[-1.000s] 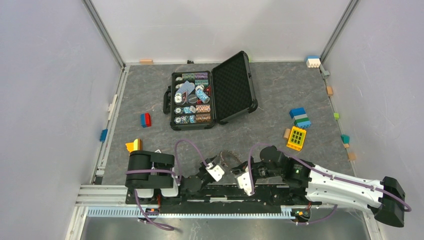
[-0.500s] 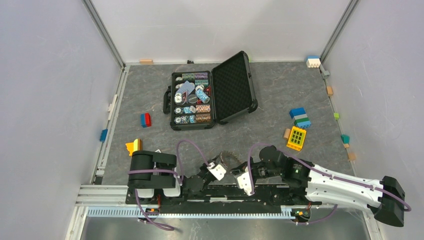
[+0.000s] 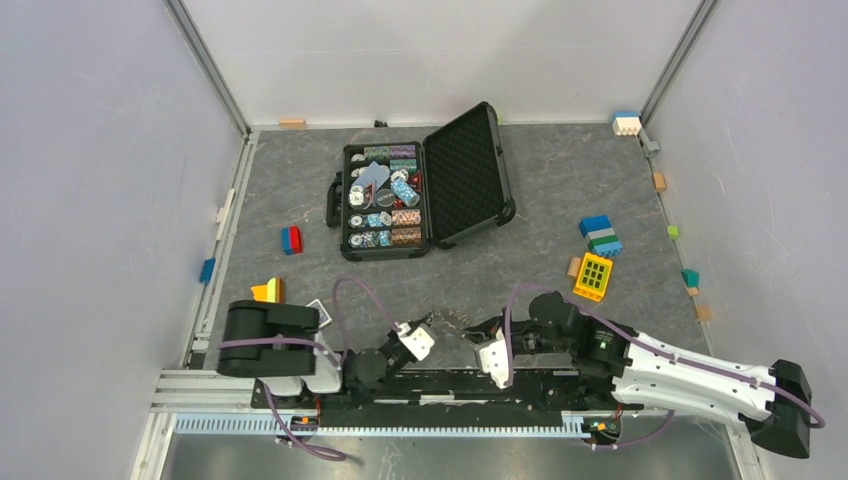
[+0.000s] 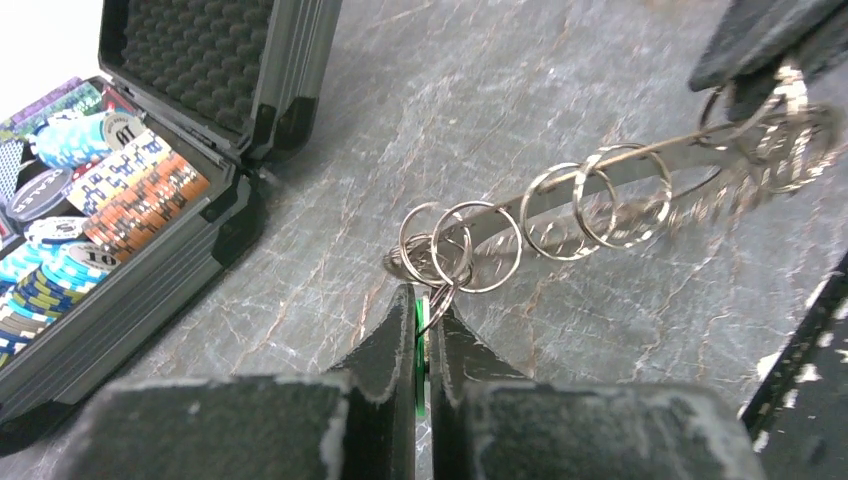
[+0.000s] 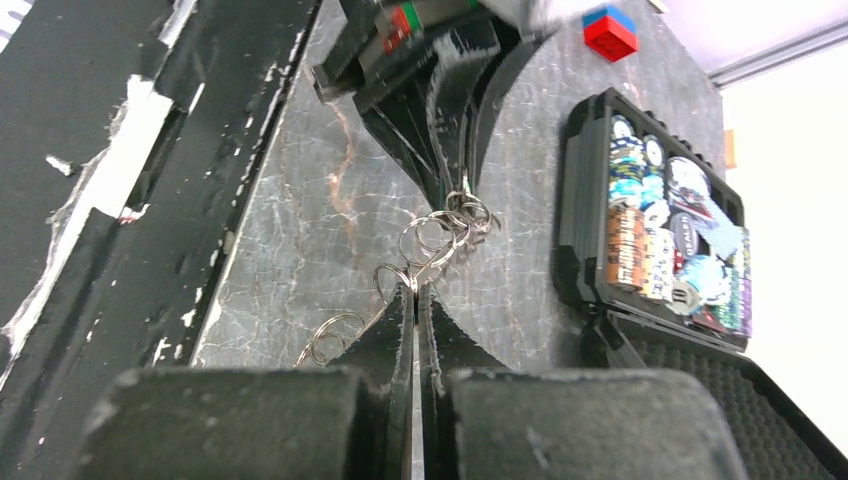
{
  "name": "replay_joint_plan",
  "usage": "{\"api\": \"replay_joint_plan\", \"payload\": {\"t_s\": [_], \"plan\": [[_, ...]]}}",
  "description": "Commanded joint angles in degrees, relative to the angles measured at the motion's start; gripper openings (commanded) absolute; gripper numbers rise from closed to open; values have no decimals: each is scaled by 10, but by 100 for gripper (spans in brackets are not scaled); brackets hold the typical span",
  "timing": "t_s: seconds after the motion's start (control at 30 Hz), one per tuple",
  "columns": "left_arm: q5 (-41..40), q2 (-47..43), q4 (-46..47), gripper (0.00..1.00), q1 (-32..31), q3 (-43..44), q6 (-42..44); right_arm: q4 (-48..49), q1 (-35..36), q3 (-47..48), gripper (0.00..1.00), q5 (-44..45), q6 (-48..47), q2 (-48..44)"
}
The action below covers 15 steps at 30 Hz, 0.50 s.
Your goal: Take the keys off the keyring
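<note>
Keyring [image 4: 695,148], one, left end effector [image 4: 421,295] clamped on one green tag [image 4: 421,335], right end effector [image 5: 415,297] clamped on keyring

Left arm [image 3: 268,335] is showing black cylindrical joint housings over a white base block. Right arm [image 3: 690,375] is showing a long white link ending in a black joint. Purple cables [image 3: 356,279] are looping along both arms. White camera blocks [image 3: 418,341] are capping each wrist. Left gripper [image 4: 421,305] and right gripper [image 5: 415,295] are displaying black fingers [image 4: 385,365] with grey scuffs and chipped edges.
</note>
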Motion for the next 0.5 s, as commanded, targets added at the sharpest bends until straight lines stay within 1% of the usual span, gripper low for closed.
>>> {"api": "replay_joint_plan", "payload": {"t_s": [0.0, 0.13, 0.2, 0.3, 0.4, 0.47], "plan": [[49, -96, -80, 2, -4, -11, -21, 38, 3, 14, 0, 30, 14, -30], [115, -243, -373, 2, -4, 52, -44, 21, 3, 9, 0, 28, 18, -51], [125, -297, -439, 2, -4, 63, -42, 15, 4, 3, 0, 29, 20, -64], [140, -381, -582, 2, -4, 89, -46, 11, 3, -12, 0, 32, 28, -91], [173, -449, -737, 2, -3, 140, -45, 11, 3, -26, 0, 35, 40, -118], [190, -476, -833, 2, -3, 185, -46, 15, 3, -32, 0, 38, 52, -133]]}}
